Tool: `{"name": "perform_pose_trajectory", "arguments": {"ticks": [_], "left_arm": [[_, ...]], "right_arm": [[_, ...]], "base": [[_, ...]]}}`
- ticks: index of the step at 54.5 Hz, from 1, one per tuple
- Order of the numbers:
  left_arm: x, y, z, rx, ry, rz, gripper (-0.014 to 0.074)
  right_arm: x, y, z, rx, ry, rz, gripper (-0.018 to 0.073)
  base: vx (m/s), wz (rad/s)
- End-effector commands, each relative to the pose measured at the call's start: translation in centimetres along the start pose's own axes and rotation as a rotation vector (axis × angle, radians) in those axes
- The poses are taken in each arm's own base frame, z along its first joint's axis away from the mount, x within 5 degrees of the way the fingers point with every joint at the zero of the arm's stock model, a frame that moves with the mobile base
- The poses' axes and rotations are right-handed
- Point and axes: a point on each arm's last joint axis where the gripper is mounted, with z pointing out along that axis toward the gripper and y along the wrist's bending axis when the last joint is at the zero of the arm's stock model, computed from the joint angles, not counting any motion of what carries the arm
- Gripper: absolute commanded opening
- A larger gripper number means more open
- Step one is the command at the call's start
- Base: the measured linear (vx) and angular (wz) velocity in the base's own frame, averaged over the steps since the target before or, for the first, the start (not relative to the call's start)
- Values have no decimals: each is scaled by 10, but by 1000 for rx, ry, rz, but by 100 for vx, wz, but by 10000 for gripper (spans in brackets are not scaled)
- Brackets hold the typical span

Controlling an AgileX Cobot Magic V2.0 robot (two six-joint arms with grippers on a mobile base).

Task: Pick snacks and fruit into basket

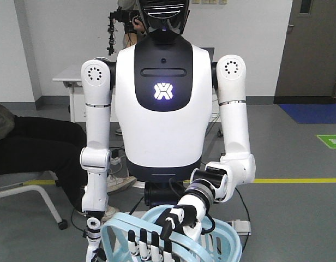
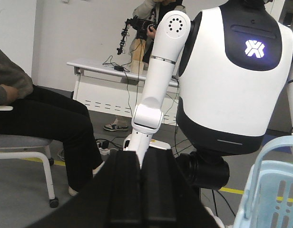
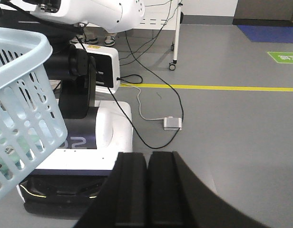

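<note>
Two black claws filled the bottom of the wrist views, the left claw (image 2: pixel 140 159) and the right claw (image 3: pixel 148 159), each with its pair of fingers pressed together and nothing showing between them. One light blue basket (image 3: pixel 27 95) with slatted sides sat just beside both, at the left of the right wrist view and at the lower right of the left wrist view. Something pale green showed through its slats, but what it was could not be told. In the front view one hand (image 1: pixel 162 229) of a white humanoid robot (image 1: pixel 162 109) reached to the basket, its dark fingers hooked over the rim, while the second of its two arms hung straight down. Behind the basket, on the grey floor, lay one small grey box (image 3: pixel 171 124) on a cable and one yellow line (image 3: pixel 232 88). Two people were in view: one seated person (image 1: pixel 31 147) in dark trousers on a grey chair (image 2: pixel 23 142) beside the humanoid, and one standing person (image 2: pixel 156 9) farther back, holding a camera rig (image 2: pixel 132 26) behind one white table (image 2: pixel 103 66). One dark door (image 1: pixel 315 49) stood in the far wall.
</note>
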Motion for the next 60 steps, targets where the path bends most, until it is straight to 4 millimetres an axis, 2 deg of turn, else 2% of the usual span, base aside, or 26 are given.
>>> {"name": "perform_pose_trajectory", "arguments": {"ticks": [1, 60], "left_arm": [[-17, -3, -2, 18, -117, -12, 2], [-17, -3, -2, 18, -117, -12, 2]], "right_arm": [[-4, 0, 0, 2, -81, -10, -8], [-4, 0, 0, 2, -81, -10, -8]], "base": [[0, 0], [0, 0]]}}
